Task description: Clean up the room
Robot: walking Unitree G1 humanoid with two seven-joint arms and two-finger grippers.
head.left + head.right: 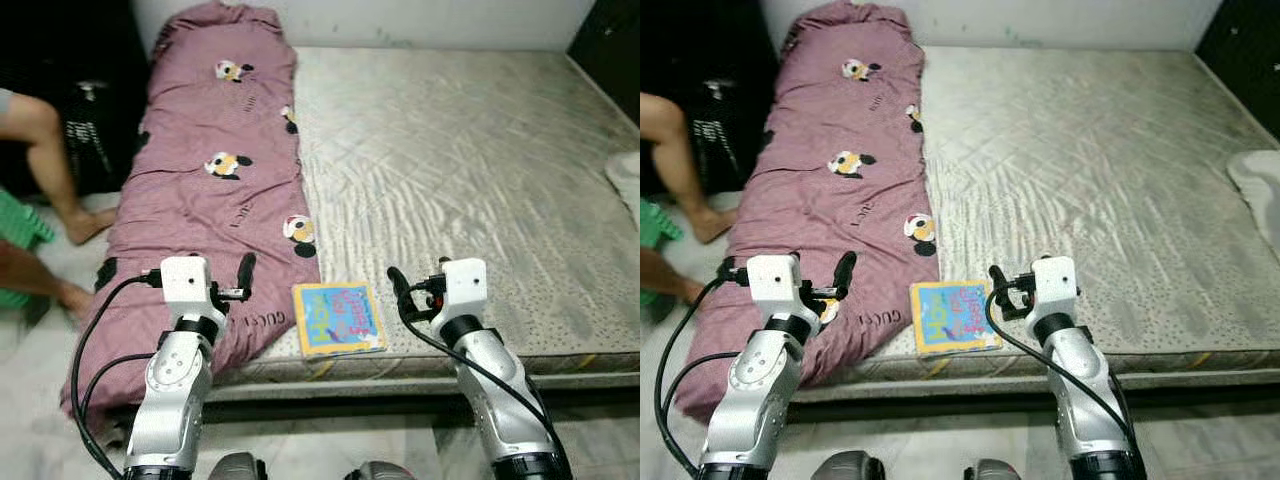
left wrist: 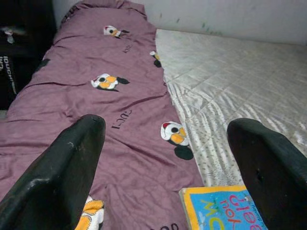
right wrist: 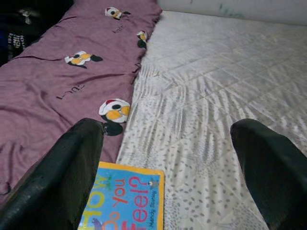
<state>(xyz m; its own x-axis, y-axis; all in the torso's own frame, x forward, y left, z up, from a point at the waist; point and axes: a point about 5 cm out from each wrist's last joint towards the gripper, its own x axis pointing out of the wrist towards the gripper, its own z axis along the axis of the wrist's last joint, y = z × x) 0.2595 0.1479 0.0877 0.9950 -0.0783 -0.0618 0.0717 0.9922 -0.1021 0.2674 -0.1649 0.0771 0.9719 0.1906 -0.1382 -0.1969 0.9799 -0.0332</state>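
Book (image 1: 339, 318) lies flat at the bed's (image 1: 480, 180) near edge, just beside the purple quilt (image 1: 210, 190) along the left side. Left pincer (image 2: 168, 167) open, raised over the quilt's lower end. Right pincer (image 3: 168, 167) open, raised over the mattress, right of the book. Neither touches anything. A person's legs (image 1: 45, 170) at far left.

bare mattress (image 1: 470, 170) bears a mauve quilt (image 1: 210, 180) and picture book (image 1: 338, 318).
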